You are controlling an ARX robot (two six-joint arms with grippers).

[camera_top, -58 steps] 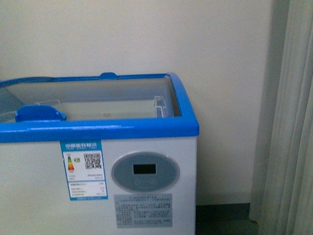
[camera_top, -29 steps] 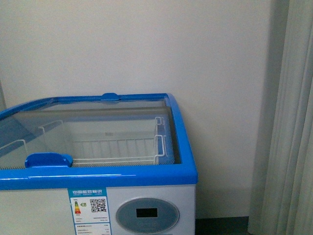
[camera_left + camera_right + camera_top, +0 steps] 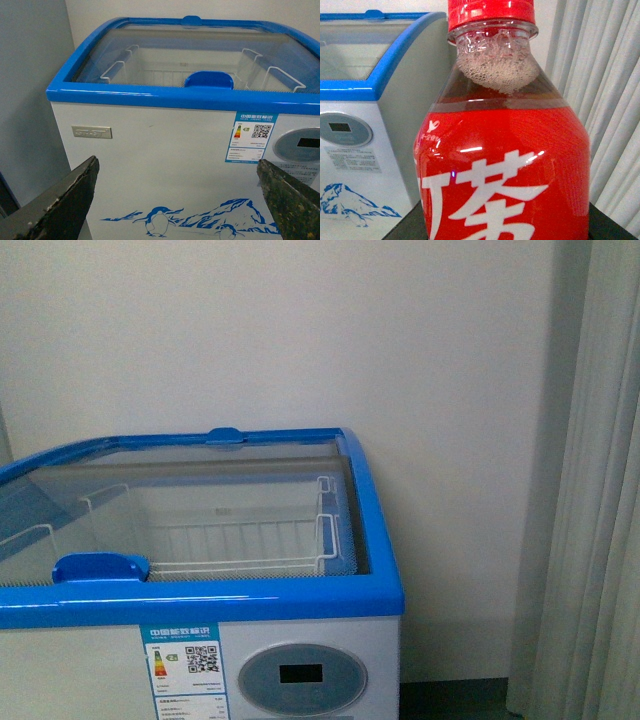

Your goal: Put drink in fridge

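Note:
The fridge point(image 3: 200, 610) is a white chest freezer with a blue top rim and sliding glass lids, and it fills the lower left of the front view. Neither arm shows there. My left gripper point(image 3: 176, 167) stands open facing the fridge point(image 3: 150, 92) front, its dark fingers point(image 3: 75, 195) wide apart over the penguin picture point(image 3: 160, 227). The drink point(image 3: 495, 150), a clear bottle of brown liquid with foam at the neck, a red cap and a red label with white characters, fills the right wrist view. My right gripper point(image 3: 507, 230) is shut on it. The fridge point(image 3: 350, 92) stands behind it.
White wire baskets point(image 3: 240, 540) lie under the glass lids, which have a blue handle point(image 3: 100, 567). A pale curtain point(image 3: 590, 490) hangs right of the fridge, in front of a cream wall. A plain grey wall point(image 3: 30, 90) stands beside the fridge in the left wrist view.
The front view has risen: the fridge now sits lower in the picture and the wire baskets inside show. In the last half second hardly anything has shifted.

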